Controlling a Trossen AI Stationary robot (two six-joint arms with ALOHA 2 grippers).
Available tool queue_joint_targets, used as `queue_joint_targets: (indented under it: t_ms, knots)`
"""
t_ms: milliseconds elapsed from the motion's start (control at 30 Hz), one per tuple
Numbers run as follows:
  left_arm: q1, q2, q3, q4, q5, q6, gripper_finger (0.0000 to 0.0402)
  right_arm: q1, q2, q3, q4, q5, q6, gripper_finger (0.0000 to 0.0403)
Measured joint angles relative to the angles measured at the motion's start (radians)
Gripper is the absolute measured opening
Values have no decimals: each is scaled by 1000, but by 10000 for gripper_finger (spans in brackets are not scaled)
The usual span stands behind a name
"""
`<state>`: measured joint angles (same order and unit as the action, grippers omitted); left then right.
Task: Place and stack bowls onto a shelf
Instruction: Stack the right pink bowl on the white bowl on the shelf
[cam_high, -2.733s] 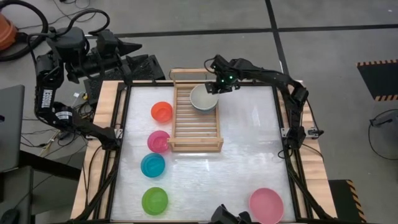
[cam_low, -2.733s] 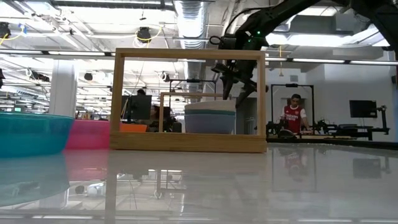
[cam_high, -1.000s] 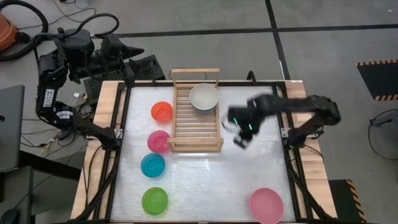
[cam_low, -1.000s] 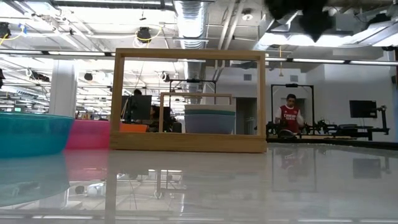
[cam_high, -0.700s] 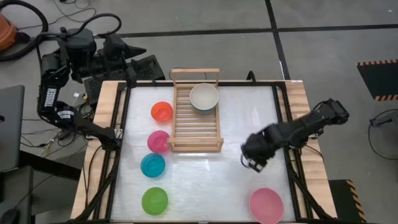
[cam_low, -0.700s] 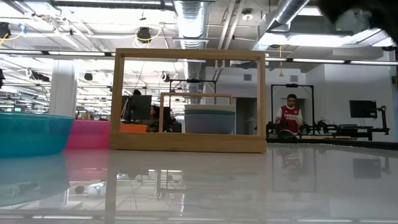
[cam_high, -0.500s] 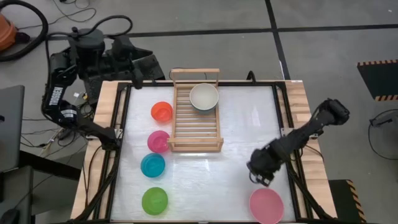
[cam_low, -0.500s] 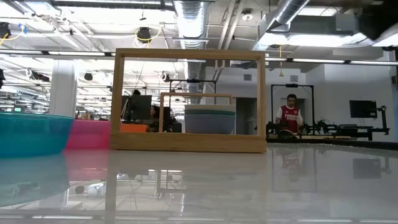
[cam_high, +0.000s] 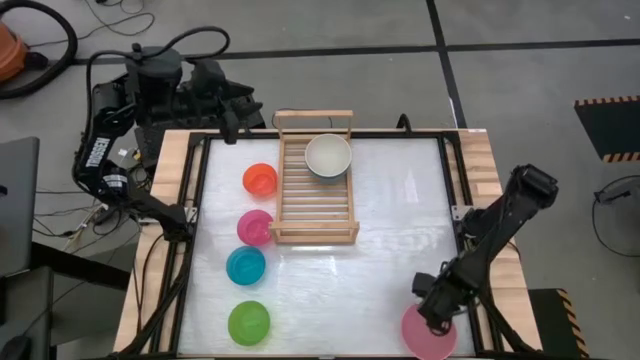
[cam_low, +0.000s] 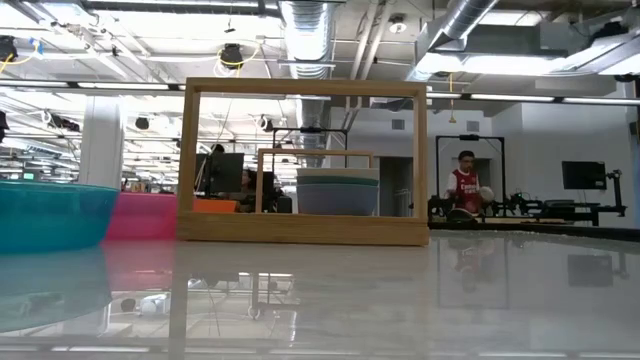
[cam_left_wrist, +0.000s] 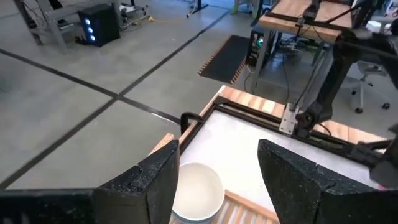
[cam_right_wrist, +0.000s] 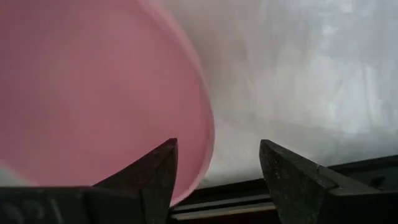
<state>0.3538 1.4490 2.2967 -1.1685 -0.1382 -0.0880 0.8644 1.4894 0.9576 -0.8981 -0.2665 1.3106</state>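
Note:
The wooden shelf (cam_high: 315, 185) lies at the table's far middle. A stack of large bowls topped by a cream-white one (cam_high: 328, 156) rests on the slats at its far end. The light pink bowl (cam_high: 425, 338) sits at the near right corner. My right gripper (cam_high: 436, 307) points down over its far rim, open. My left gripper (cam_high: 237, 118) hangs open above the table's far left corner. In the left wrist view it (cam_left_wrist: 217, 148) looks toward the cream-white bowl (cam_left_wrist: 198, 199). Neither gripper shows in the low view. My right gripper (cam_right_wrist: 217, 144) comes from above, pointing steeply down, with one finger over the inside of the pink bowl (cam_right_wrist: 93, 93) and the other outside it. The rim (cam_right_wrist: 208, 134) runs between them. Whether a finger touches the rim I cannot tell.
Left of the shelf, four small bowls stand in a row from far to near: orange-red (cam_high: 260, 180), magenta (cam_high: 254, 227), cyan (cam_high: 245, 265), lime green (cam_high: 249, 322). The table's black frame (cam_high: 470, 290) runs close beside the pink bowl. People stand in the room behind.
My right gripper has swept from beside the shelf's right rail toward the table's near right corner, sinking and tipping downward until it stands over the pink bowl. My left gripper has shifted a little toward the table's right. No bowl has moved.

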Motion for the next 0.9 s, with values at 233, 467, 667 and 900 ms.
queue_joint_targets:
  t_ms: [233, 467, 667, 900]
  knots:
    - [0, 5, 0, 54, -10, -3, 203, 15, 84, -59, 203, -22, 2, 242]
    - [0, 5, 0, 67, -33, -3, 203, -10, 148, -61, 305, -37, 50, 104]
    - [0, 5, 0, 63, -39, 0, 203, -83, 102, -62, 281, -24, -21, 27]
    - [0, 5, 0, 60, -50, 52, 203, -320, -120, -61, 62, 35, -195, 27]
